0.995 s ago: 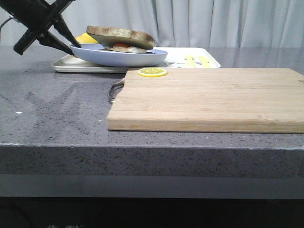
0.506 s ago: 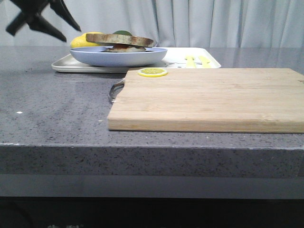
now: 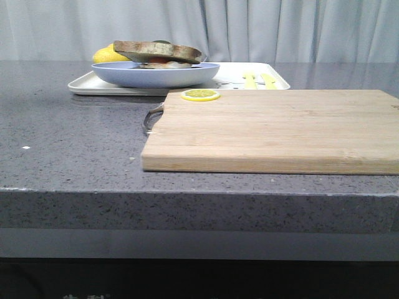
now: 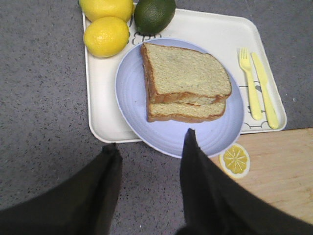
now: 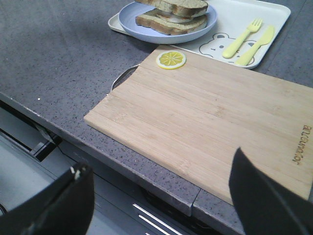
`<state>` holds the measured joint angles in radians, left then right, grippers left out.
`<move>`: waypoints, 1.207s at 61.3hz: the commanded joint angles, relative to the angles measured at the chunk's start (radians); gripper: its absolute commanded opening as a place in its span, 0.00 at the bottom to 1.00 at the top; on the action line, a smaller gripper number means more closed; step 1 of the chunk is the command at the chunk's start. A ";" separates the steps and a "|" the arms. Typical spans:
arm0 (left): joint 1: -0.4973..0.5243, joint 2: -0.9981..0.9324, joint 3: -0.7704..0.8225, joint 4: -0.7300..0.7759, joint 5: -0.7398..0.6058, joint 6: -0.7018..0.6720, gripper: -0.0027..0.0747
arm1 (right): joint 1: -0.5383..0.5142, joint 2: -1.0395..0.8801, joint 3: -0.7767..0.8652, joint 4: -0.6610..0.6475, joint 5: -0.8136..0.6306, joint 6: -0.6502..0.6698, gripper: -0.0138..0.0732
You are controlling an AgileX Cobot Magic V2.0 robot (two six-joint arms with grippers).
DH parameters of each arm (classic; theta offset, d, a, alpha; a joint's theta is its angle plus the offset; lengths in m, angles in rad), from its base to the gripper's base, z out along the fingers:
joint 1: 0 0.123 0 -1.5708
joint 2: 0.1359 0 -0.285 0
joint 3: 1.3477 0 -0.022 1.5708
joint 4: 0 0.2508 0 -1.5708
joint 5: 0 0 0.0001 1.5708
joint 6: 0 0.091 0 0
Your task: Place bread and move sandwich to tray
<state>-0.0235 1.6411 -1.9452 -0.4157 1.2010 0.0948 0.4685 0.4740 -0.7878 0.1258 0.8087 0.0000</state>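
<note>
- A kitchen-like setting, staged for food handling: a grey speckled stone-look counter [image 3: 75, 149] with a thick front edge, as on a kitchen worktop.
- A wooden cutting board [image 3: 280, 128] with a metal handle lies near the front, a lemon slice [image 3: 200, 94] on its far left corner.
- At the far left a white tray [image 4: 200, 24] with a cartoon bear print holds a plate [image 4: 137, 117] with a sandwich [image 4: 185, 83], two lemons [image 4: 106, 35], an avocado [image 4: 154, 13], and a yellow plastic fork [image 4: 249, 83] and knife [image 4: 264, 88].
- Pale curtains [image 3: 280, 28] close off the back.
- Below the counter edge, the right wrist view shows drawer-like fronts with metal strips [image 5: 146, 215].
</note>
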 commanded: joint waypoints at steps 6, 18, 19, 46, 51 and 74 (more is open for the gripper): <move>-0.008 -0.265 0.154 -0.009 -0.099 0.092 0.42 | -0.003 0.003 -0.020 -0.001 -0.077 -0.006 0.83; -0.008 -0.541 0.441 -0.009 -0.227 0.172 0.42 | -0.003 0.003 -0.020 -0.001 -0.077 -0.006 0.83; -0.008 -0.572 0.462 -0.009 -0.236 0.186 0.42 | -0.003 0.003 -0.020 -0.001 -0.077 -0.006 0.83; -0.008 -0.949 0.947 -0.014 -0.336 0.229 0.42 | -0.003 0.003 -0.020 -0.001 -0.077 -0.006 0.83; -0.036 -0.972 0.965 -0.016 -0.325 0.249 0.42 | -0.003 0.003 -0.020 -0.001 -0.077 -0.006 0.83; -0.177 -1.047 0.974 0.286 -0.296 0.084 0.42 | -0.003 0.003 -0.020 -0.001 -0.075 -0.006 0.83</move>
<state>-0.1959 0.5994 -0.9481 -0.2288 0.9728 0.2898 0.4685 0.4740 -0.7878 0.1258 0.8087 0.0000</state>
